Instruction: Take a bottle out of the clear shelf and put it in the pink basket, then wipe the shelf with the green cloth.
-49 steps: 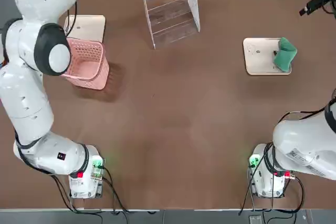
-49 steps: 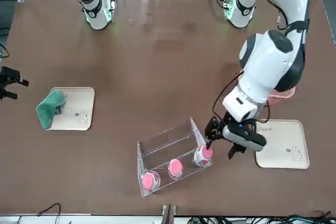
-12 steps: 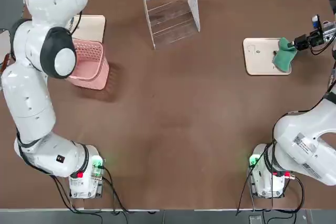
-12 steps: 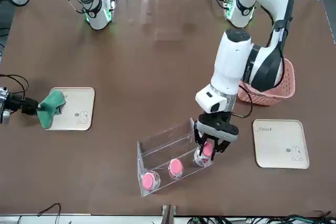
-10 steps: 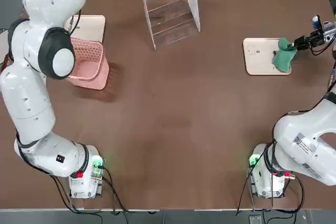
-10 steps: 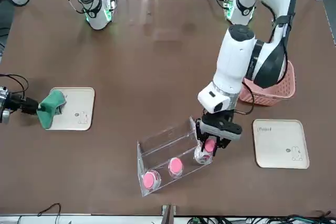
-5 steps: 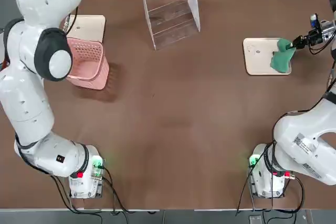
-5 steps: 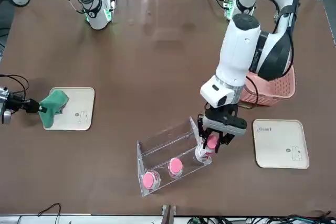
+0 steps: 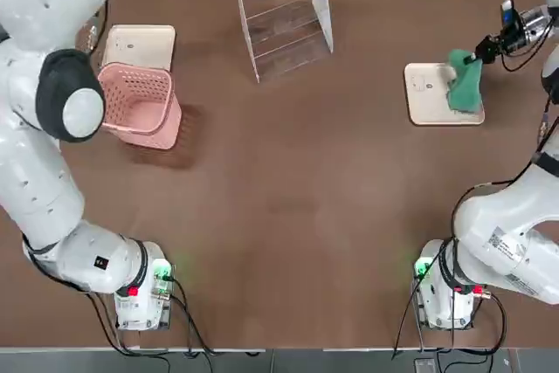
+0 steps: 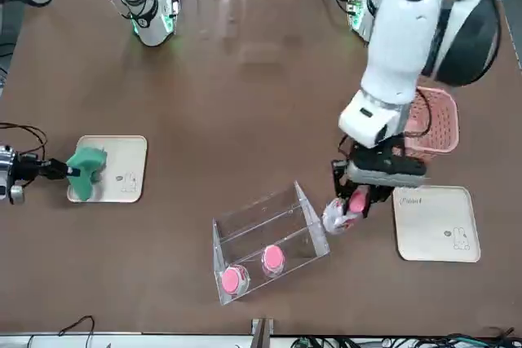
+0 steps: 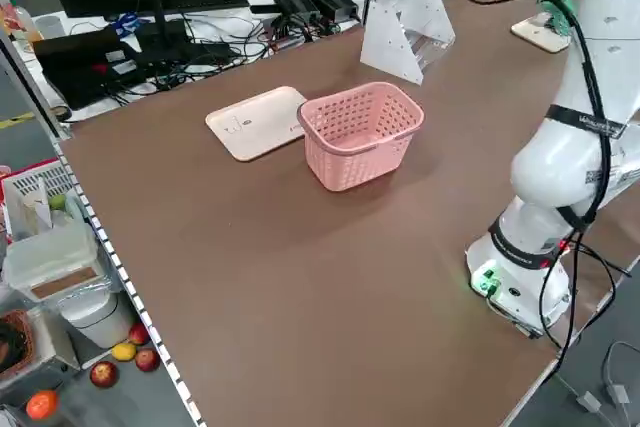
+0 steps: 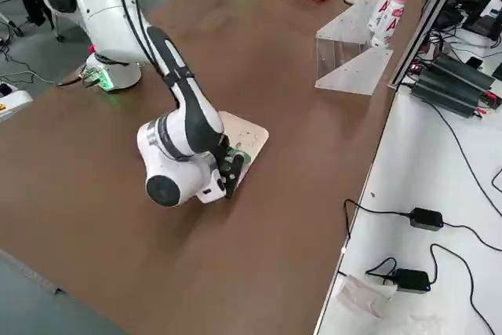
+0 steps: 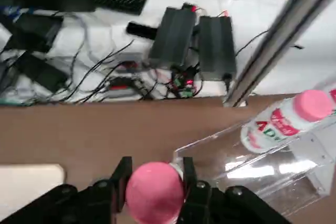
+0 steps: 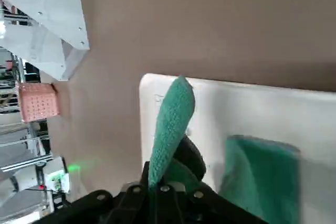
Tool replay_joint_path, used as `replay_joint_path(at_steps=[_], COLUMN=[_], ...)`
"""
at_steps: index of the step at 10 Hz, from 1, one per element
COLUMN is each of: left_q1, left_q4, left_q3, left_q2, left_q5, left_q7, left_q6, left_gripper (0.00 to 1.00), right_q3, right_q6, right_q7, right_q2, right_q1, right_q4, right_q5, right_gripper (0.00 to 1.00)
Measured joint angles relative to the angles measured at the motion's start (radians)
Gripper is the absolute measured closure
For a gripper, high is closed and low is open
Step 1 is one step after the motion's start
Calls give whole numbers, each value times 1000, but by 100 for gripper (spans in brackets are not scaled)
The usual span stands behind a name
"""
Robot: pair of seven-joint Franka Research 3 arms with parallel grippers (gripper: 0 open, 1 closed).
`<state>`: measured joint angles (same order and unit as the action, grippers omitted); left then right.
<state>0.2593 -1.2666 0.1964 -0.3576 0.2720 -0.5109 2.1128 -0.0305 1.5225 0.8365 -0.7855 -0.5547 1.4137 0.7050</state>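
bottle out of the shelf, cloth pinched over the tray

left gripper (image 10: 352,201) hanging just off the open end of the clear shelf (image 10: 269,238), toward 3 o'clock of it in the front view. jaws closed tight around the neck of the bottle (image 10: 338,216), pink cap (image 13: 155,191) sitting right between the fingers in the left wrist view. bottle tilted, clear of the shelf panels, not resting on the table as far as can be told. pink basket (image 10: 431,124) up at about 1 o'clock from the bottle in the front view, well apart from it, with nothing visible inside in the top view (image 9: 137,104).

two more bottles (image 10: 272,260) standing on the shelf's top tier, pink caps up, side by side. flat cream tray (image 10: 433,223) lying just beside the gripper at 3 o'clock, front view, bare.

right gripper (image 10: 59,170) out at the table's edge, roughly 9 o'clock of the shelf in the front view. jaws pinched shut on a corner of the green cloth (image 10: 86,172), cloth bunched and lifted, hanging over the second cream tray (image 10: 122,170). right wrist view shows one fold (image 14: 170,124) sticking up from between the fingers, with the tray underneath. can't tell whether the low end of the cloth touches the tray.
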Motion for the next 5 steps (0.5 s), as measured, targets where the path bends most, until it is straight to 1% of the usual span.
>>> replay_joint_path(at_steps=[1, 2, 4, 5], left_q1=[-60, -110, -177, -212], left_q4=[-3, -10, -38, -87], left_q3=[0, 0, -2, -2], left_q2=[30, 48, 77, 112], left_q5=[-59, -81, -83, -69], left_q7=[5, 21, 103, 133], left_q6=[-51, -115, -262, -282], left_gripper=[56, 56, 56, 56], right_q3=[3, 5, 10, 12], right_q6=[-35, -72, -145, -166], right_q7=[-27, -66, -147, -184], right_q2=[11, 27, 74, 102], right_q1=[10, 23, 62, 89], right_q4=[-2, -3, -5, -5], right_q5=[24, 50, 101, 118], right_gripper=[97, 97, 97, 97])
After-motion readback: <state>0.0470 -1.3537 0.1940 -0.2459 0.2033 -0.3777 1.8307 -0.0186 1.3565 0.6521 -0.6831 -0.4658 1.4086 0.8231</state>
